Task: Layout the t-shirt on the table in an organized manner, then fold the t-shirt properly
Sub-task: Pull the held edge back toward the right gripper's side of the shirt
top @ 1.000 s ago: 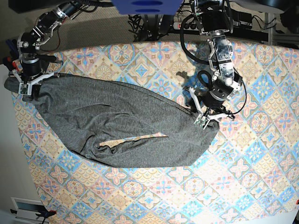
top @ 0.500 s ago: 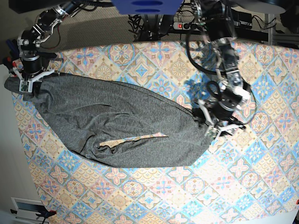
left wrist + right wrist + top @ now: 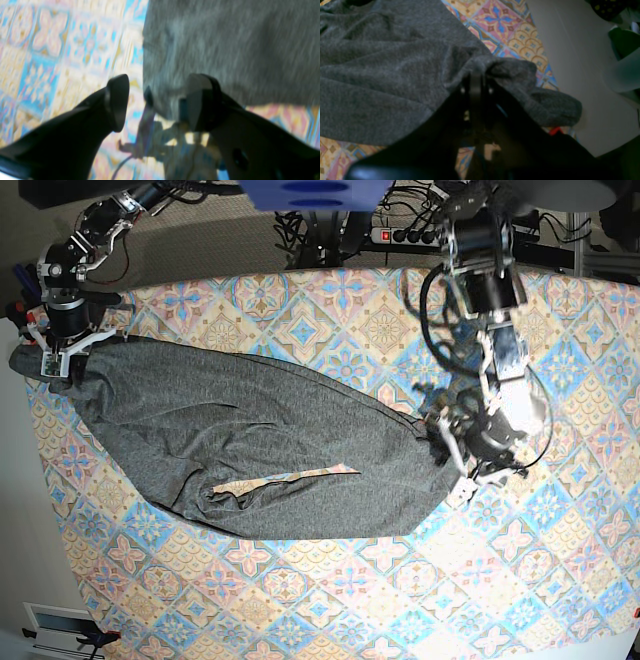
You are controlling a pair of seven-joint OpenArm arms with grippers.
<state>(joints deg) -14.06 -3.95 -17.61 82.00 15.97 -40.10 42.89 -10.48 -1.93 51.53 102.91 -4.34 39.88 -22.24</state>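
Watching this from above, the big change is on the left arm: a second ago its left hand [image 3: 462,470] was pinching the end of the t-shirt [image 3: 250,440], and now it has slid off past that end and opened up. In the wrist view its fingers [image 3: 117,100] stand wide apart with nothing between them, the shirt's edge lying just beyond the tips on the worktop [image 3: 560,510]. Motion blur there, so it looks mid-move.

The shirt itself hasn't budged. It's a long slanted bundle, more bunched tube than shirt, with a slit of the patterned cloth showing through it.

My guess is that stretch pull is finished and the left arm is hunting for a new spot to grab. Laying-out is far from done; no sleeves or hem are visible.

Over at the shirt's opposite end, the right hand [image 3: 55,350] stays clamped on a wad of fabric right at the worktop's edge, wrist pointing down, some cloth drooping past the edge.
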